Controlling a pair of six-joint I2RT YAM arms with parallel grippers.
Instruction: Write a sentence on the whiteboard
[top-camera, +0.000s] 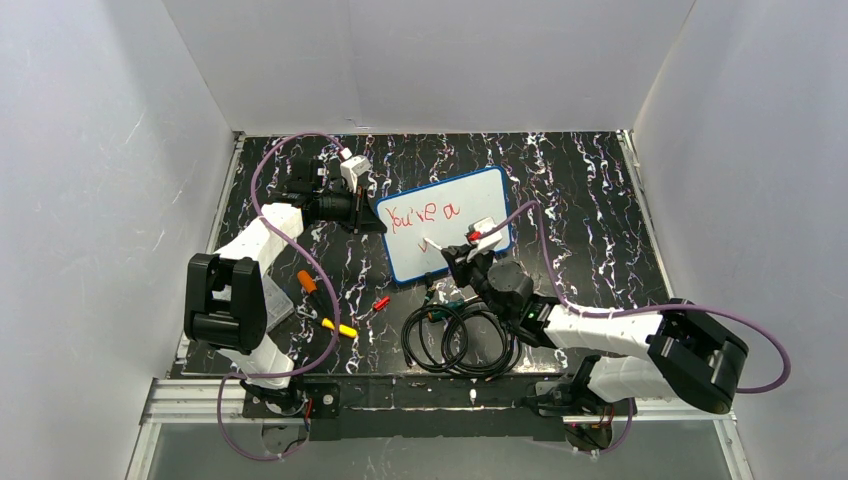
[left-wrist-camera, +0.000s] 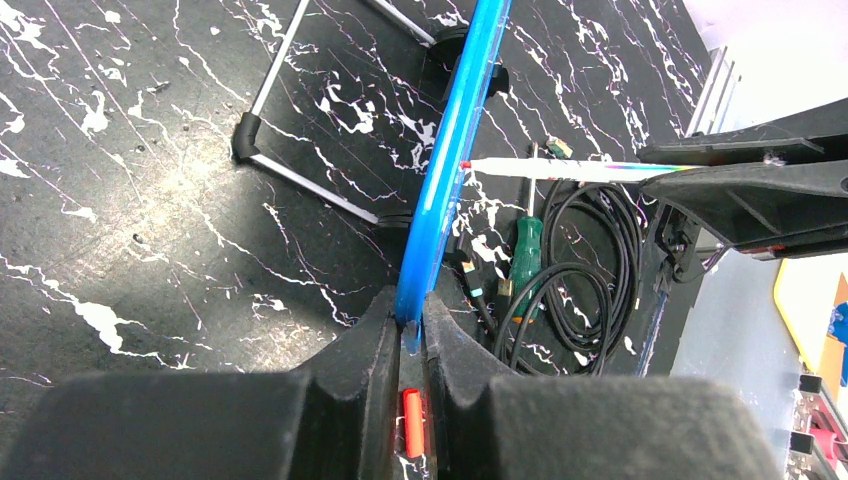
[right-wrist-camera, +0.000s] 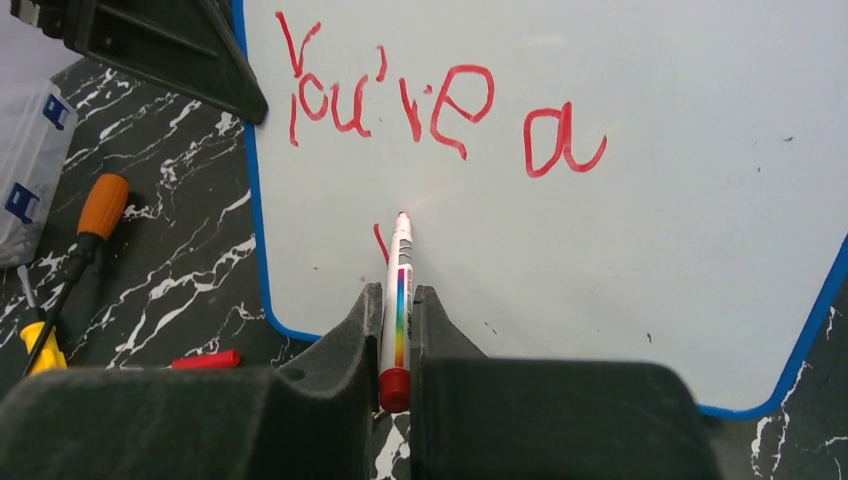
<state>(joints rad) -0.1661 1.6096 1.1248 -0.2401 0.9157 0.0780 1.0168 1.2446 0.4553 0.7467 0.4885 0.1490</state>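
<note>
The whiteboard (top-camera: 455, 222), white with a blue frame, stands tilted at the table's middle. Red words "You're a" (right-wrist-camera: 430, 105) fill its first line, and a short red stroke (right-wrist-camera: 380, 243) starts the second. My left gripper (left-wrist-camera: 408, 318) is shut on the board's blue left edge (left-wrist-camera: 445, 180), seen edge-on. My right gripper (right-wrist-camera: 397, 310) is shut on a white marker (right-wrist-camera: 399, 290) with a rainbow stripe and a red end. Its red tip (right-wrist-camera: 403, 216) touches the board just right of the stroke. The marker also shows in the left wrist view (left-wrist-camera: 570, 170).
A red marker cap (top-camera: 381, 303) lies left of the coiled black cables (top-camera: 460, 340). An orange-handled screwdriver (top-camera: 308, 283) and a yellow-handled one (top-camera: 338, 327) lie at the left. A green-handled screwdriver (left-wrist-camera: 527, 245) lies by the cables. A clear plastic box (right-wrist-camera: 30, 170) sits at the far left.
</note>
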